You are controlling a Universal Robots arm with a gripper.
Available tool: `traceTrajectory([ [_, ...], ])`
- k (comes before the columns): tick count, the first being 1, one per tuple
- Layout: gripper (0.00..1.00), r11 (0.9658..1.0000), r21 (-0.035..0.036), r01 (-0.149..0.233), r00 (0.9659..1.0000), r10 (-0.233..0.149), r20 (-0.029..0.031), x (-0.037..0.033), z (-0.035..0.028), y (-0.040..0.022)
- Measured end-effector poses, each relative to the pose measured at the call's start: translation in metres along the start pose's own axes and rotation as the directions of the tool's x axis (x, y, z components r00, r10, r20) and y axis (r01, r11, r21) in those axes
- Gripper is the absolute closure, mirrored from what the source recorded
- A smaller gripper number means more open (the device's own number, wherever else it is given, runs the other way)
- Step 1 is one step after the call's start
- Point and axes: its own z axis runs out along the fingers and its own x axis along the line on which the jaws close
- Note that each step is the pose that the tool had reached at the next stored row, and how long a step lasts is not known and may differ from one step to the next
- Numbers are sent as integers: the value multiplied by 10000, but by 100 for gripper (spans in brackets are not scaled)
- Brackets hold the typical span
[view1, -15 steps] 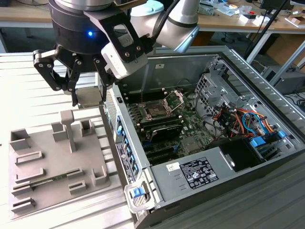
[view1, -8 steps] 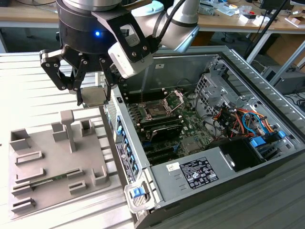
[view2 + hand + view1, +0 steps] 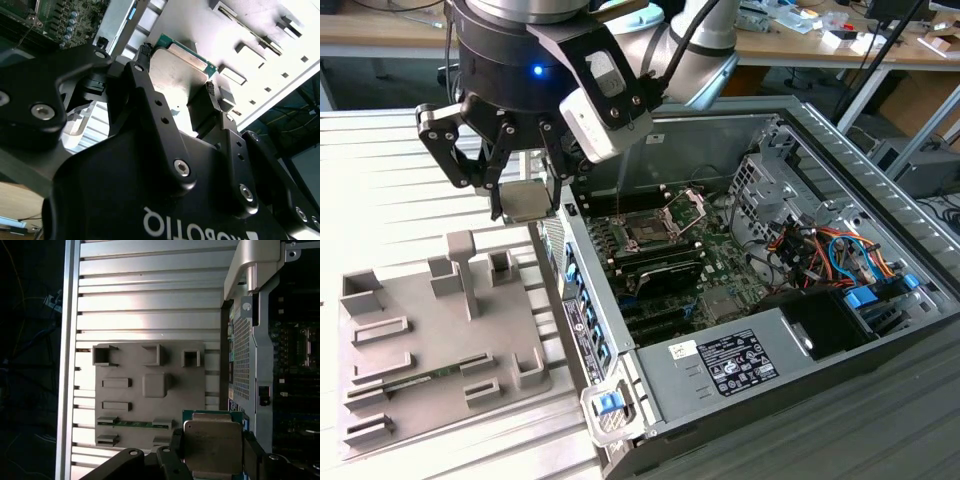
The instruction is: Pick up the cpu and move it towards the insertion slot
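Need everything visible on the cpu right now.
The cpu is a thin, flat square chip with a dull silvery metal top and a green board rim. The black gripper holds it by two opposite edges, jaws shut on it. It hangs above a corner of the grey plastic tray, beside the open computer case, short of the silver-framed insertion slot.

cpu (image 3: 527, 201): silvery square, green-edged, aloft, apart from insertion slot (image 3: 648, 233): dark socket, silver frame, bracket raised.

Grey tray (image 3: 420, 295) lies beside the open computer case (image 3: 712, 135)
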Motion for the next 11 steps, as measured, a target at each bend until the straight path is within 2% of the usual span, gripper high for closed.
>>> traceTrajectory([
  [11, 45, 10000, 0, 0, 10000, 0, 0, -101, 0, -4],
])
